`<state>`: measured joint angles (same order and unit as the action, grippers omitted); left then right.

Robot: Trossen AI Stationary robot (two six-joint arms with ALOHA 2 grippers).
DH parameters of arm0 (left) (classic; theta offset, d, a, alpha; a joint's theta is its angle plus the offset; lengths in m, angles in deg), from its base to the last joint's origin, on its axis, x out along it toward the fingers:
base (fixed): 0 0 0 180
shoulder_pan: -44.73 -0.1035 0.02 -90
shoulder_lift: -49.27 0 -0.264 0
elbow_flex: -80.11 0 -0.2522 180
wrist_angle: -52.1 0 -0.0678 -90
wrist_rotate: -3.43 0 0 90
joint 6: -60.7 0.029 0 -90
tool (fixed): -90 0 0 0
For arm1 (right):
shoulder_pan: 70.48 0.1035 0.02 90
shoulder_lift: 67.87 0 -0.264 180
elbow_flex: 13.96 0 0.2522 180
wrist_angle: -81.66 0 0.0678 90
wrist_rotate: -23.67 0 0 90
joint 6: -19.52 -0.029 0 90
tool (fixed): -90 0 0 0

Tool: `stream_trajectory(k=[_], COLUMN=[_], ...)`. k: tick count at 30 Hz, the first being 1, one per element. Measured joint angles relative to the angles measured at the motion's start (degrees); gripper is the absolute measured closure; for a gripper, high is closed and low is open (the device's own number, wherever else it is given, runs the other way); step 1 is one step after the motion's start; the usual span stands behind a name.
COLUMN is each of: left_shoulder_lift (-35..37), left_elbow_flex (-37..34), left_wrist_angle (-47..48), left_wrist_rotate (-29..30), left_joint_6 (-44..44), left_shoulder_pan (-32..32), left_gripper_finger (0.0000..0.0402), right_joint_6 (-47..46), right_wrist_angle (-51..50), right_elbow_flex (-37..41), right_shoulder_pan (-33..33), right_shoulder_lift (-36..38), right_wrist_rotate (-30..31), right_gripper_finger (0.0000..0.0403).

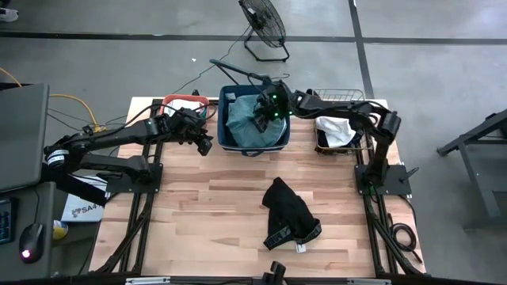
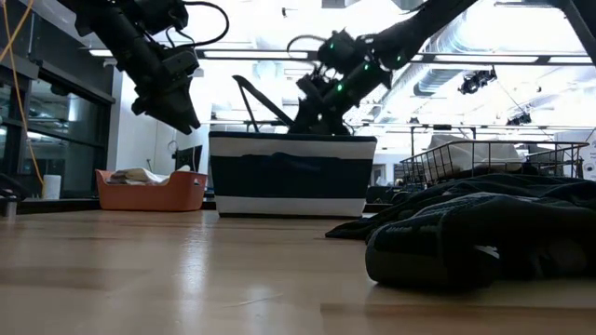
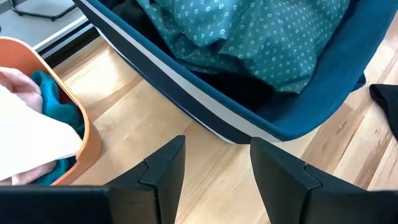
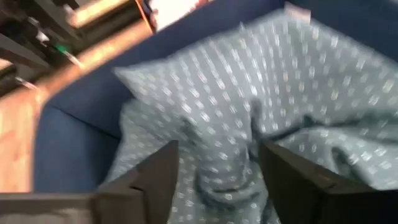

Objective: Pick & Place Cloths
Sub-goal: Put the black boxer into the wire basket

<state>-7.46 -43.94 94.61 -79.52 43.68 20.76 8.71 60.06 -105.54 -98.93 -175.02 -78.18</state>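
Note:
A teal-green dotted cloth (image 1: pixel 252 127) (image 3: pixel 267 37) (image 4: pixel 249 93) lies bunched in the navy tub (image 1: pixel 223 119) (image 2: pixel 289 177) over something dark. A black cloth (image 1: pixel 289 214) (image 2: pixel 466 233) lies crumpled flat on the table, nearer the front. My right gripper (image 1: pixel 261 112) (image 4: pixel 217 180) is open and reaches down into the tub, right over the teal cloth. My left gripper (image 1: pixel 204 146) (image 3: pixel 217 174) is open and hangs above bare wood between the tub and the orange basin (image 1: pixel 168 100) (image 3: pixel 74 112), which holds white, pink and teal cloths. My right gripper points down into the tub with a finger (image 4: pixel 155 180) on either side of a ridge of the teal cloth (image 4: pixel 214 155). I cannot tell whether the fingers touch it.
A wire basket (image 1: pixel 341 96) (image 2: pixel 466 158) with a white cloth (image 1: pixel 337 131) stands at the far right of the table, beside the right arm's base. A floor fan (image 1: pixel 265 24) stands beyond the far edge. Bare wood lies in the middle and near left.

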Motion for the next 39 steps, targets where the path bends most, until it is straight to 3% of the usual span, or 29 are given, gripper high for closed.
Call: stream_trajectory(k=[5, 10, 19, 26, 34, 39], left_shoulder_lift=[0.0, 0.0, 0.0, 0.0, 0.0, 0.0], left_elbow_flex=[0.0, 0.0, 0.0, 0.0, 0.0, 0.0], left_wrist_angle=[-0.01, 0.01, 0.18, 0.18, 0.18, 0.18], left_wrist_rotate=[0.0, 0.0, 0.0, 0.0, 0.0, 0.0], left_joint_6=[0.0, 0.0, 0.0, 0.0, 0.0, 0.0], left_shoulder_pan=[0.0, 0.0, 0.0, -0.01, -0.01, -0.02], left_gripper_finger=[0.0223, 0.0223, 0.0223, 0.0223, 0.0223, 0.0223], right_joint_6=[0.6, -0.23, -0.42, 2.08, 1.25, -3.07], right_wrist_angle=[-1.51, -5.39, -25.47, -40.89, -46.62, -45.52], right_elbow_flex=[0.0, 0.0, -0.02, -0.02, -0.02, 1.73], right_shoulder_pan=[0.39, 0.46, 3.94, 14.24, 27.36, 34.08], right_shoulder_lift=[5.36, 11.0, 18.42, 19.51, 19.51, 19.6], right_wrist_rotate=[-0.25, 0.95, 1.26, 1.44, 1.52, 4.86], right_gripper_finger=[0.0127, 0.0092, 0.0107, 0.0113, 0.0113, 0.0113])
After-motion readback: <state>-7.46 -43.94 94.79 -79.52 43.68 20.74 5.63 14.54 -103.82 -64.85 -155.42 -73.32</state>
